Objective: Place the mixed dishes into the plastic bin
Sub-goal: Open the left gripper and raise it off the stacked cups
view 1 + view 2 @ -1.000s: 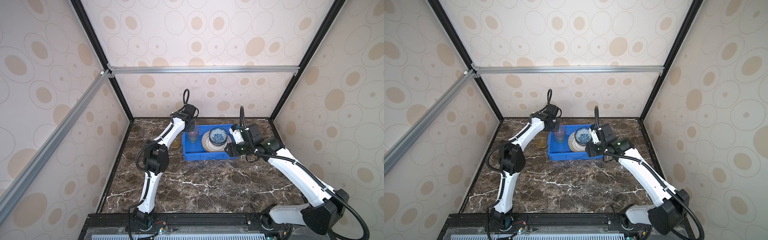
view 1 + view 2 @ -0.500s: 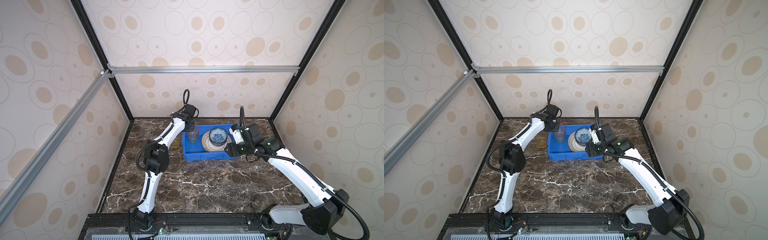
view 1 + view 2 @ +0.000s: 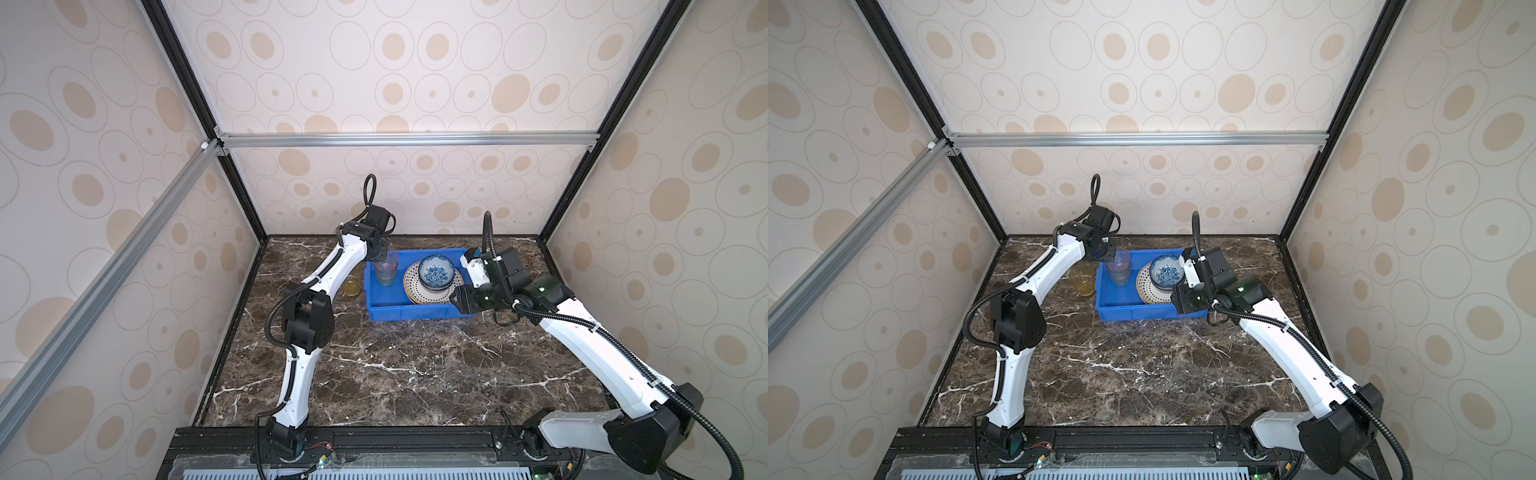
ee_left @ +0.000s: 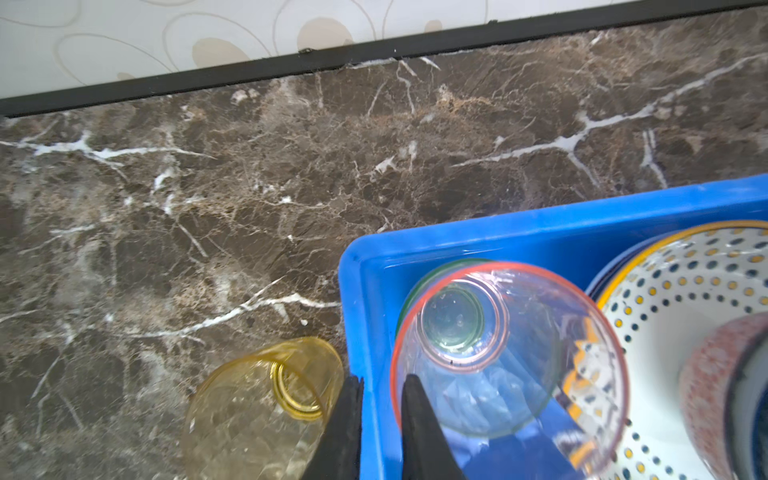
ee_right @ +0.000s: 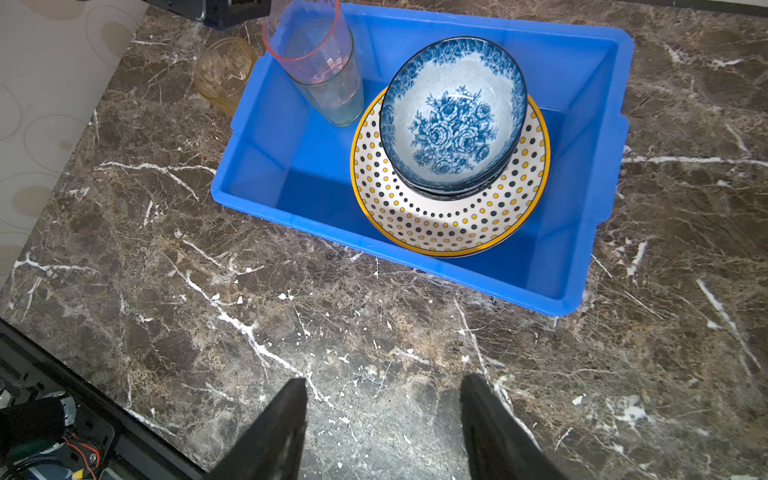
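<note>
The blue plastic bin point(image 3: 415, 312) point(image 3: 1142, 312) point(image 5: 257, 166) holds a dotted yellow-rimmed plate point(image 3: 428, 294) point(image 5: 449, 224) with a blue-white floral bowl point(image 3: 435, 272) point(image 5: 453, 120) on it. At the bin's far left corner a pink tumbler point(image 3: 386, 270) point(image 4: 519, 353) sits nested in a green tumbler point(image 5: 336, 99). My left gripper point(image 3: 380, 255) point(image 4: 382, 378) is over the pink tumbler's rim. Its jaws are narrowly open, the rim running between them beside one finger. An amber tumbler point(image 3: 352, 286) point(image 4: 257, 411) stands on the table just outside the bin's left wall. My right gripper point(image 3: 456, 298) point(image 5: 384, 378) hangs open and empty near the bin's front right corner.
The dark marble table point(image 3: 415, 374) stretches from the bin toward the front rail point(image 3: 374, 436). Patterned walls close in the left, back and right sides. The bin sits close to the back wall.
</note>
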Available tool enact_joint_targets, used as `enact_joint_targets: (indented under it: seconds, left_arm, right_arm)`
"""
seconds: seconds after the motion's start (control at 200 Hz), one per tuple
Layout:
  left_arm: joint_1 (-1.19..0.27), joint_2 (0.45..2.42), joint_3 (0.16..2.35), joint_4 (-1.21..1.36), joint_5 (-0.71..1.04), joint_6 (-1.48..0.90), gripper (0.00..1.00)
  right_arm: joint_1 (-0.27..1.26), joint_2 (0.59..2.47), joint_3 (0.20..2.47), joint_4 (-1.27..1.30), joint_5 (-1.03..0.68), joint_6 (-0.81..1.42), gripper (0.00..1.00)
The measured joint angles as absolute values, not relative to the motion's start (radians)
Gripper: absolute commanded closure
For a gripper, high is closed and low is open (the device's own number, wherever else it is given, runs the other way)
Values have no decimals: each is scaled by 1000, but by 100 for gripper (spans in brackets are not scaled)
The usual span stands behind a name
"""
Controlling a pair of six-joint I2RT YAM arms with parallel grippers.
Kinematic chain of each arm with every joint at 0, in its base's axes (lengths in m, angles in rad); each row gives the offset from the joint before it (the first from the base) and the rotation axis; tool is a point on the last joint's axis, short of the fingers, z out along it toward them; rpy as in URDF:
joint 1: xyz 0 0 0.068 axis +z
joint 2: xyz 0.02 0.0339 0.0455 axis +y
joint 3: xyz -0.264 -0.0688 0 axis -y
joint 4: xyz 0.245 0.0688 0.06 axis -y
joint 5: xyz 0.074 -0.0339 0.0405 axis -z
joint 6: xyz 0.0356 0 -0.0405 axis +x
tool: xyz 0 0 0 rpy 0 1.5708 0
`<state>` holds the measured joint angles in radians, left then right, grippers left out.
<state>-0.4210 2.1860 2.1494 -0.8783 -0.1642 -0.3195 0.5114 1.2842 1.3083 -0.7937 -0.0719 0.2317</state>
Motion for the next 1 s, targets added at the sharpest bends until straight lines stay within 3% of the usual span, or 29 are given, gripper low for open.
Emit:
enact_joint_targets:
  seconds: [1.001]
  left_arm:
    - [-421,1914,1797,-837,-268,-319,79]
  right_arm:
    - [516,1287,1308,-783,-124,268,38]
